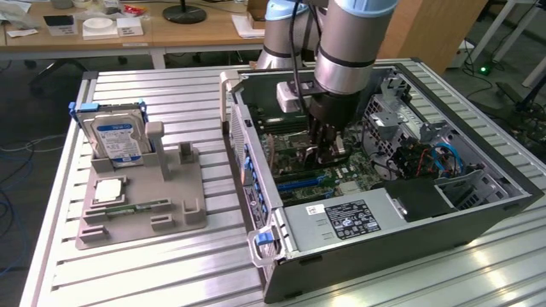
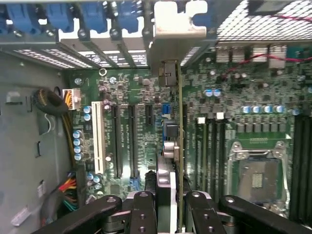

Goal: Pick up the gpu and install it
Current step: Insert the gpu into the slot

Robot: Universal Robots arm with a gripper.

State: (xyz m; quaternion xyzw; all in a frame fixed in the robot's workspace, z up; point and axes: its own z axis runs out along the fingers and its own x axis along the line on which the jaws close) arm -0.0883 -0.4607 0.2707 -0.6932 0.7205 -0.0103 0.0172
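My gripper is down inside the open computer case, over the green motherboard. It is shut on the gpu, a thin dark green card seen edge-on between the two black fingers. The card stands upright over the board, beside the long black expansion slots. Its pale bracket end is up against the case's rear slot openings. I cannot tell whether its lower edge sits in a slot. In the exterior view the fingers and wrist hide most of the card.
A grey fixture at the exterior view's left holds a hard drive, a processor chip and a memory strip. The power supply fills the case's near end. Cables and the processor socket flank the card.
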